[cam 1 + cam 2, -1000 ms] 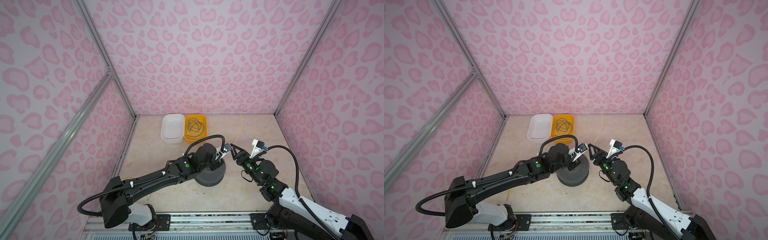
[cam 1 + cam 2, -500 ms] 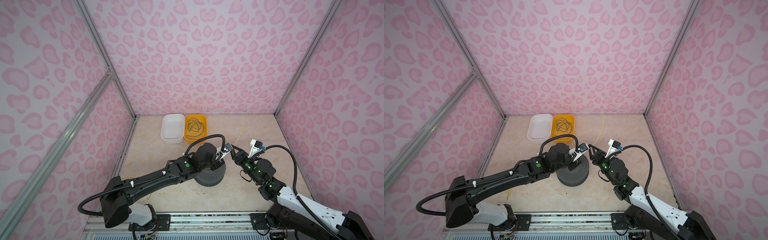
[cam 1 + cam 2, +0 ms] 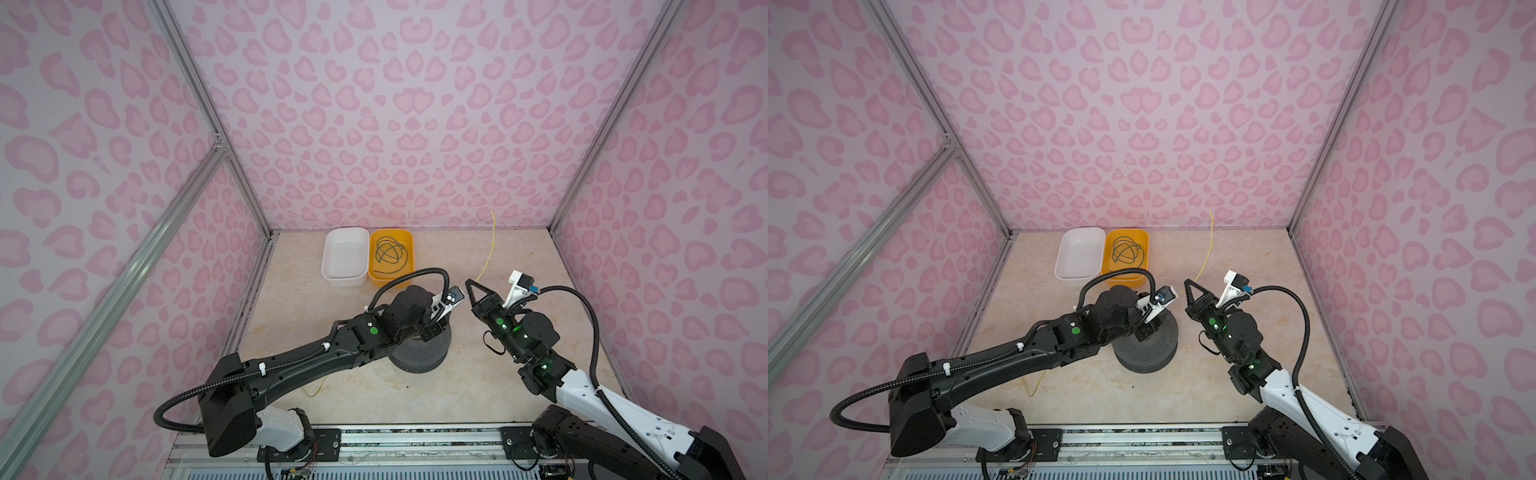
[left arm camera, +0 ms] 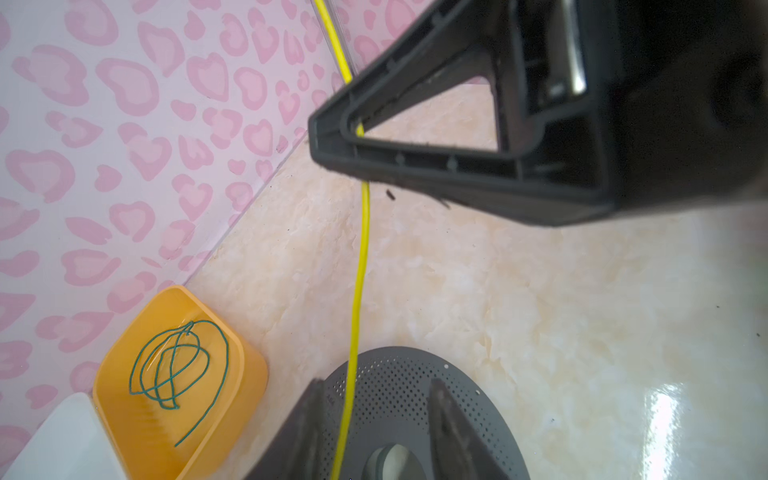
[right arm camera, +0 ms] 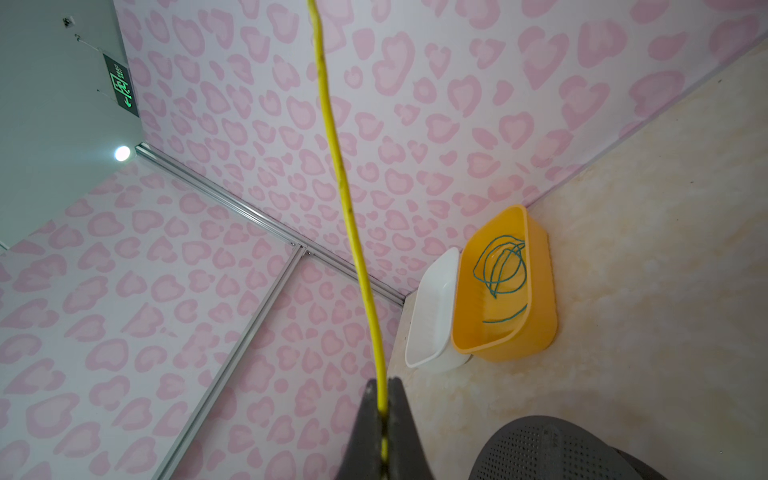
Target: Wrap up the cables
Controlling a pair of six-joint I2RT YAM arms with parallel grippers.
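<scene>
- Yellow cable changes hands: the right gripper, whose jaws stood apart a second ago, is now clenched on the thin wire, which rises from its tips toward the back wall.
- The left gripper, pinched shut moments earlier, has released. Its jaws stand apart, and the wire runs loose between them above the grey perforated disc.
- Another stretch of yellow trails on the counter under the left arm in both top views.
- The dark green cable lies coiled in the orange tub, beside an empty white tub.
- With the handover made, the left arm looks free to regrasp further along for the next loop.
</scene>
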